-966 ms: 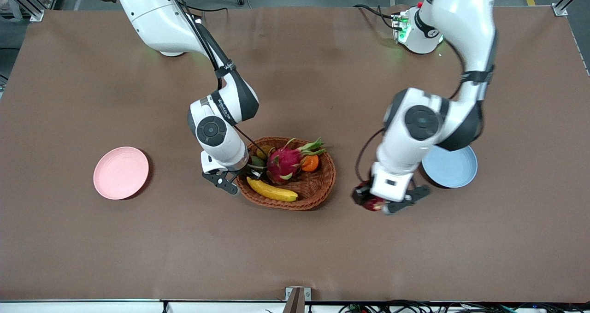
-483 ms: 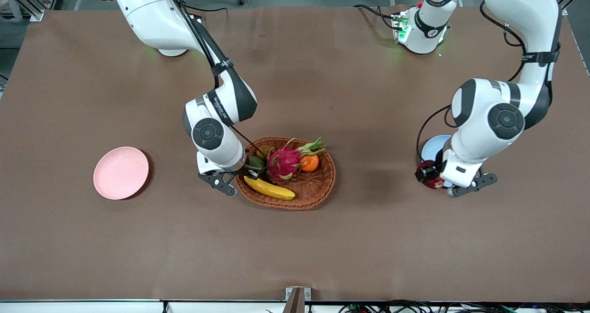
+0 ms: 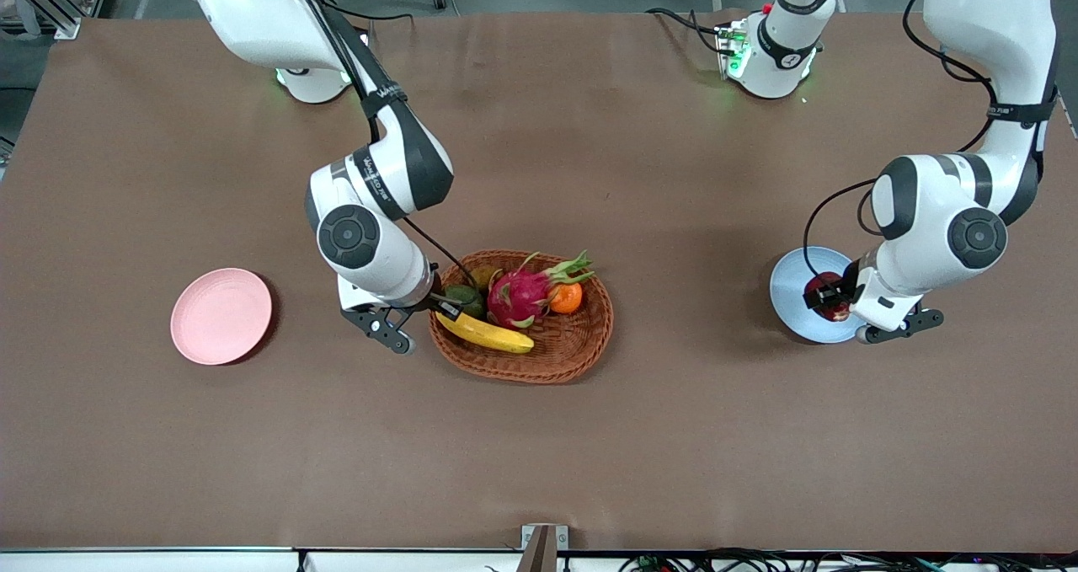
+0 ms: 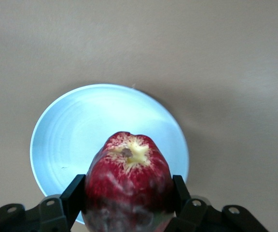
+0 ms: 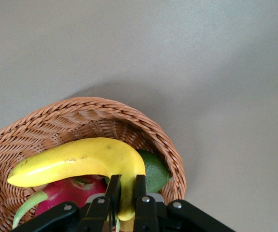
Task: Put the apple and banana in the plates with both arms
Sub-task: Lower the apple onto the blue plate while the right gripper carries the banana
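Note:
My left gripper [image 3: 829, 298] is shut on the dark red apple [image 3: 829, 297] and holds it over the pale blue plate [image 3: 792, 302]. In the left wrist view the apple [image 4: 128, 181] sits between the fingers [image 4: 73, 198] above the blue plate [image 4: 76, 130]. My right gripper [image 3: 440, 304] is shut on the stem end of the yellow banana [image 3: 487, 334], lifted a little over the woven basket [image 3: 581, 349]. In the right wrist view the banana [image 5: 81, 162] is pinched between the fingertips [image 5: 141, 186]. The pale pink plate [image 3: 221, 315] lies at the right arm's end of the table.
The basket [image 5: 129, 121] also holds a pink dragon fruit [image 3: 520, 294], a small orange [image 3: 566, 298] and a green fruit [image 3: 463, 296]. Bare brown table lies between the basket and each plate.
My left gripper has carried the apple from beside the basket to over the blue plate. My right gripper has drawn the banana up and a little toward the right arm's end.

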{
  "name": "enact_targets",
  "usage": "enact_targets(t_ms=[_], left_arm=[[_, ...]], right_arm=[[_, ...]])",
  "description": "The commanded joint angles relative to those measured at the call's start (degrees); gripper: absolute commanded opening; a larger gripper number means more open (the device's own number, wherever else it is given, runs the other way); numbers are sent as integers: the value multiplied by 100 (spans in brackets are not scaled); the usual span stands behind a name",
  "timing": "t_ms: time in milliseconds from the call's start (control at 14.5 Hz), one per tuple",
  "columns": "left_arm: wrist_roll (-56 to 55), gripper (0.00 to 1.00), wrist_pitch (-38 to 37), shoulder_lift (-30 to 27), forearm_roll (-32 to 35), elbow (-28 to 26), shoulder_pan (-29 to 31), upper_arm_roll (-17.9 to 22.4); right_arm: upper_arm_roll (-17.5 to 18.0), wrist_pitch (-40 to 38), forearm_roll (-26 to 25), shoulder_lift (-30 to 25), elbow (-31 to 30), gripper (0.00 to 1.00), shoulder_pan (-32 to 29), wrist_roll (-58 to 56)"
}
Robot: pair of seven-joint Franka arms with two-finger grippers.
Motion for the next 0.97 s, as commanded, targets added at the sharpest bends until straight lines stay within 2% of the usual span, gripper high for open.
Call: enact_targets(t_ms=[0,345,690,759,828,897], left_arm=[[144,34,274,235,19,-52,76,-43],[162,34,389,464,19,-149,190,-43],[162,36,389,464,19,-193,190,-34],[162,54,389,447,27,-193,190,-34],[171,90,380,412,27,-193,190,-43],[180,100,337,342,27,-184,182,-43]], right_arm=[[50,-416,264,-344,-27,0,-356,-558],[6,-1409,317,-828,-185,0,-1506,-2823],[-3,-1402,265,-996,-764,0,-3069,-5512],[-3,-1297,265,-987,-861,0,-3351,-5779],[-3,-1165,265,-969,-975,0,-3589,-5903],[6,-981,265,-952,-1116,0,-3852,-5965]])
